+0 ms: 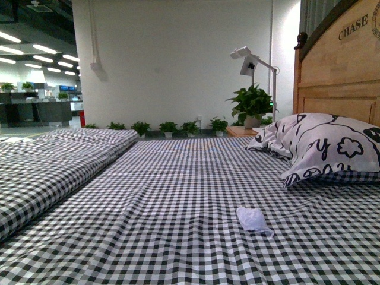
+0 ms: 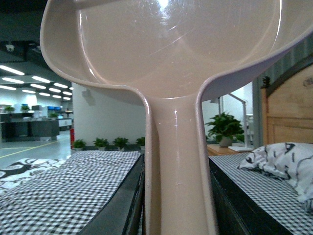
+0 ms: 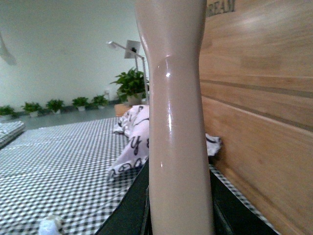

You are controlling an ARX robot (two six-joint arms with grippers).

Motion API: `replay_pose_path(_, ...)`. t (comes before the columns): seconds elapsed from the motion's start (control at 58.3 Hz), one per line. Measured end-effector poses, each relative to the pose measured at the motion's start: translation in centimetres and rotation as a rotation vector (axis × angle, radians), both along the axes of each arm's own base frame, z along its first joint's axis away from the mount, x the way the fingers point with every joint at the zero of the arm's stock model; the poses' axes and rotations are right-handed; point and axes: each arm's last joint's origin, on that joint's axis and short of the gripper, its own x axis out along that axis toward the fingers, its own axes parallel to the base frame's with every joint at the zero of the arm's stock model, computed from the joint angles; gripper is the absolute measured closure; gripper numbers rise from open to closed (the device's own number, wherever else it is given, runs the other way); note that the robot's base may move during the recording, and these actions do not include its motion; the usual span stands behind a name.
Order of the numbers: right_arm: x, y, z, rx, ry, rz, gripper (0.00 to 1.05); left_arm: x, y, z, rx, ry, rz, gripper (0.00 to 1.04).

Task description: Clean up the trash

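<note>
Trash (image 1: 253,218), one crumpled white wad, lies on the checked sheet (image 1: 178,196) apart from both grippers, the left gripper (image 2: 176,205) clamped on one beige scoop (image 2: 171,44), the right gripper (image 3: 178,210) on one beige handle (image 3: 176,98), one doodle pillow (image 1: 332,145) beyond.
</note>
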Motion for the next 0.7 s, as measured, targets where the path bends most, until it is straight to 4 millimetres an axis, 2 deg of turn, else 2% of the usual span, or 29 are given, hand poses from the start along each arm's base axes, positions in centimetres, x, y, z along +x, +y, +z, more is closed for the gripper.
replay_pose_path(0.137, 0.0, -0.1, 0.0, 0.009, 0.0, -0.023, 0.85, 0.1, 0.4, 1.2, -0.12, 0.339, 0.023, 0.76)
replay_pose_path(0.257, -0.2, -0.1, 0.1, 0.008, -0.008, -0.023, 0.85, 0.6, 0.8, 0.1, -0.091, 0.587, -0.043, 0.76)
replay_pose_path(0.515, -0.1, -0.1, 0.1, 0.008, -0.007, -0.023, 0.85, 7.7, 1.2, -0.4, 0.328, 0.756, -0.22, 0.76)
replay_pose_path(0.566, -0.1, -0.1, 0.1, 0.007, -0.007, -0.022, 0.85, 9.6, 1.5, -0.5, 0.421, 0.791, -0.248, 0.76)
replay_pose_path(0.703, -0.1, -0.1, 0.1, 0.006, -0.007, -0.018, 0.85, 12.9, 1.7, -0.9, 0.578, 0.814, -0.289, 0.76)
